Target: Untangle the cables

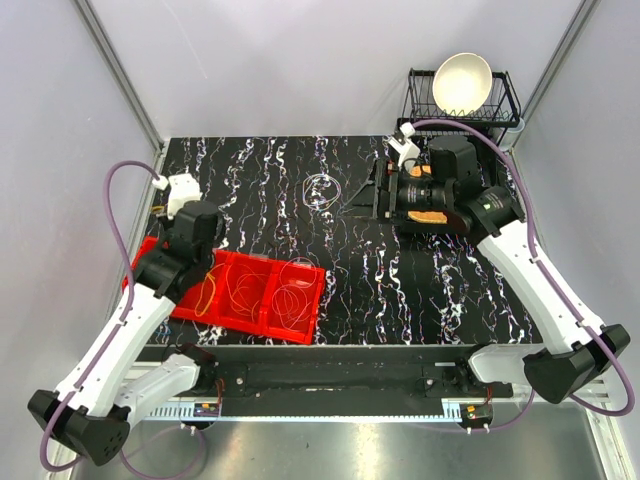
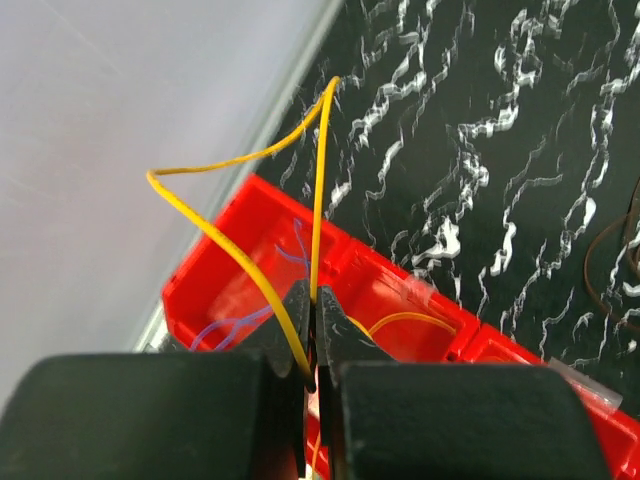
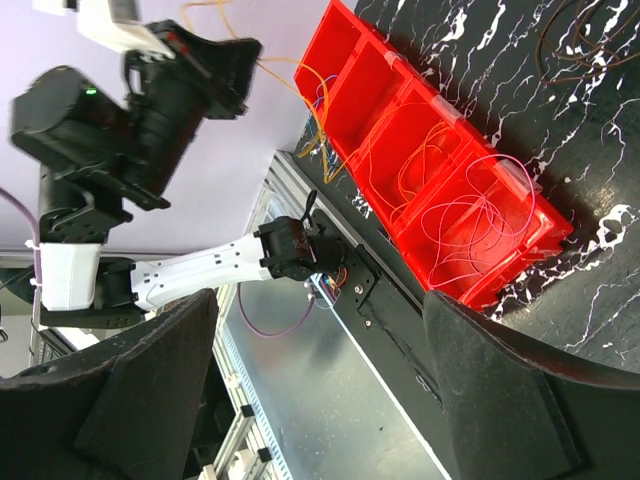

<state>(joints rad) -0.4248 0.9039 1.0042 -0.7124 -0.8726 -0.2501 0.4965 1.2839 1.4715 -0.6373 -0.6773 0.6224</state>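
cable: thin yellow cable (image 2: pixel 322 180), bent loop above red tray (image 2: pixel 230 240)
left gripper (image 2: pixel 313 300): pinched tight on it, over tray
right gripper (image 1: pixel 383 190): spread wide, empty, beside tabletop loops (image 1: pixel 325 190)

From my screen I see a black table (image 1: pixel 400 290) veined with white, and a red tray (image 1: pixel 312 300) with four compartments sits on it at the near left, turned at a slight angle to the front edge. A small tangle of thin cables (image 1: pixel 322 190) lies bare on the table near the middle, toward the far side, well apart from the tray. By the far right corner stands a black wire rack (image 1: pixel 418 100) with a white bowl (image 1: pixel 462 82) in it.
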